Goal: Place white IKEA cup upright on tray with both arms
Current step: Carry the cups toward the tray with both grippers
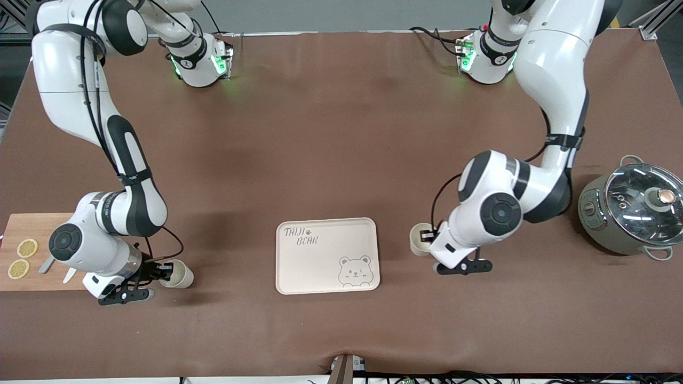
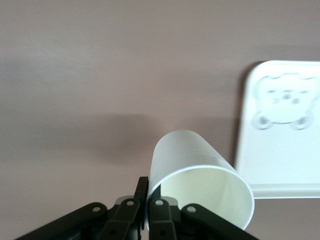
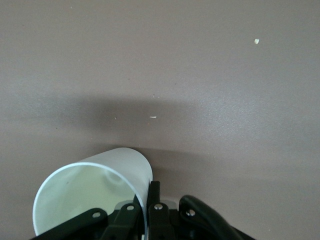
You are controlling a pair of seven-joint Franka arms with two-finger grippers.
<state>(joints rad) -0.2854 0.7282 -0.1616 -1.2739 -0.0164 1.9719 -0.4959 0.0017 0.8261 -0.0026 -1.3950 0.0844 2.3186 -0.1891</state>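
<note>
Two white cups are showing. The left gripper [image 1: 427,236] is pinching the rim of one cup [image 1: 419,239], right of the tray [image 1: 326,256] at lower centre. The right gripper [image 1: 161,271] is clamping the wall of the other cup [image 1: 179,274] at lower left, beside a cutting board [image 1: 37,226] carrying two lemon slices [image 1: 22,258]. A lidded pot [image 1: 632,210] is sitting at the right edge. Both grippers' fingers are showing from the front. The tray is lying bare.
</note>
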